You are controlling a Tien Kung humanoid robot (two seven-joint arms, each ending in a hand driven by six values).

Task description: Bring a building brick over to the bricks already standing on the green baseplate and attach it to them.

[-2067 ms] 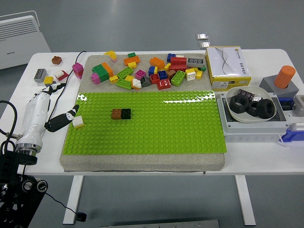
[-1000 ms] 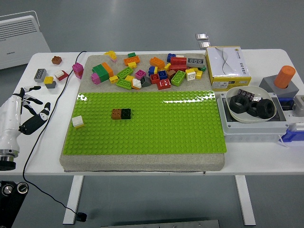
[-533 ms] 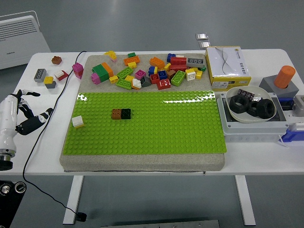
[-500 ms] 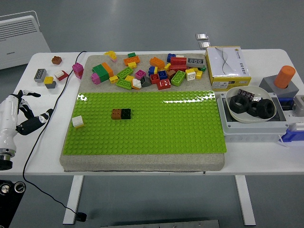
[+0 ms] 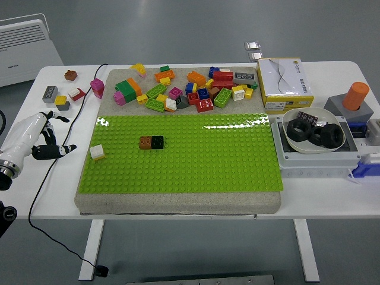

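At the tabletop's point(image 5: 178, 208) right, a yellow-and-white box point(image 5: 284, 84), a bowl of black rings point(image 5: 313, 132), an orange cylinder point(image 5: 355, 95) on a grey block point(image 5: 349, 111).

You get a bright, even, sharply focused picture lit from overhead, with soft short shadows under the loose bricks, a small glare patch at the far left corner of the glossy green studded baseplate point(image 5: 196, 157), and no evident blur on the white table point(image 5: 65, 196).
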